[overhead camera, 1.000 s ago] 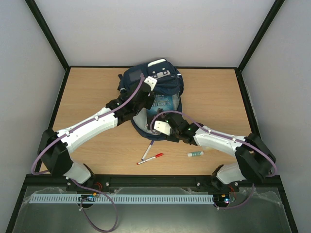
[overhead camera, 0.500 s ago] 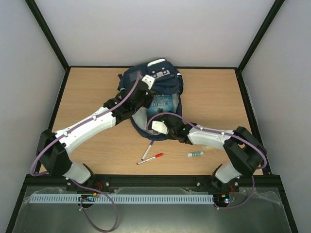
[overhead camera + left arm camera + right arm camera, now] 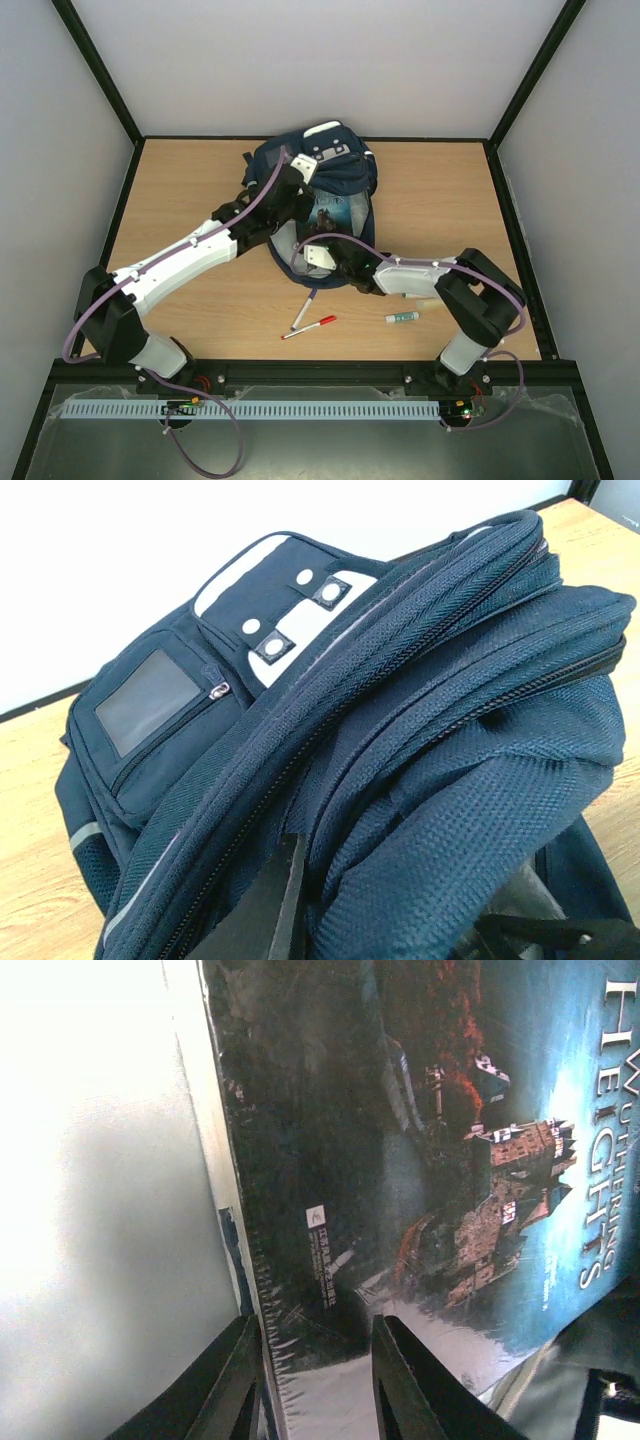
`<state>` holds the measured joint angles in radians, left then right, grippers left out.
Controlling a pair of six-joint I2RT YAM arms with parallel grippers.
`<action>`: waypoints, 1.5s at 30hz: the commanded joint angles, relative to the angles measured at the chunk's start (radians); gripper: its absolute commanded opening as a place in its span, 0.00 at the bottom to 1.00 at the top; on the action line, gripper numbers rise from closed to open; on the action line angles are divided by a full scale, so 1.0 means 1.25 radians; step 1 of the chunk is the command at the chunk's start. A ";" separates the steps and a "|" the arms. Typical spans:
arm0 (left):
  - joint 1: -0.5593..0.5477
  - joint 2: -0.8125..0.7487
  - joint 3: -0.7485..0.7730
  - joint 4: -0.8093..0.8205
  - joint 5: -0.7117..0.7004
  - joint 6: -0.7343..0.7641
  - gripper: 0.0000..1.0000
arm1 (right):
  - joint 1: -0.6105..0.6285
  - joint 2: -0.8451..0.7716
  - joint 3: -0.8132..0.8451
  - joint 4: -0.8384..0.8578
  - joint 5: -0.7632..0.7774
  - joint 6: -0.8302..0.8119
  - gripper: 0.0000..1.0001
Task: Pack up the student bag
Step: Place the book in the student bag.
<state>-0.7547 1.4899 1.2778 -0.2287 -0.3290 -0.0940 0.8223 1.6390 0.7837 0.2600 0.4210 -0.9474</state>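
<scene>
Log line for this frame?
left gripper: shut on student bag | right gripper: at book in bag mouth, grip unclear | table: purple pen, red pen, glue stick

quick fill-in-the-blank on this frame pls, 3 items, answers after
1. The cover of the book between the right pincer fingers reads Wuthering ____.
2. The left pincer is shut on fabric of the ____.
3. Beside the purple pen on the table lies a ____ marker.
Missing words: Heights; student bag; red.
</scene>
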 commanded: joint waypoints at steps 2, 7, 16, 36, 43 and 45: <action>0.013 -0.047 0.015 0.077 0.016 -0.033 0.04 | -0.002 0.052 0.032 0.159 0.060 -0.100 0.29; 0.020 -0.048 0.015 0.077 0.031 -0.038 0.04 | -0.001 0.072 0.051 0.220 0.081 -0.170 0.29; 0.046 -0.048 0.017 0.076 0.073 -0.061 0.04 | -0.004 0.019 0.059 0.156 0.045 -0.244 0.29; 0.073 -0.047 0.018 0.080 0.132 -0.085 0.05 | -0.108 0.210 0.247 0.274 0.048 -0.203 0.25; 0.084 -0.044 0.018 0.080 0.146 -0.093 0.06 | -0.107 0.185 0.223 0.232 0.043 -0.131 0.28; 0.089 -0.041 0.018 0.080 0.152 -0.097 0.06 | -0.107 0.142 0.195 0.204 0.031 -0.097 0.29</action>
<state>-0.6605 1.4879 1.2778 -0.2157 -0.1501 -0.1787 0.6849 1.8988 1.0599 0.5205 0.4683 -1.1660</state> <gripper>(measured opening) 0.067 0.281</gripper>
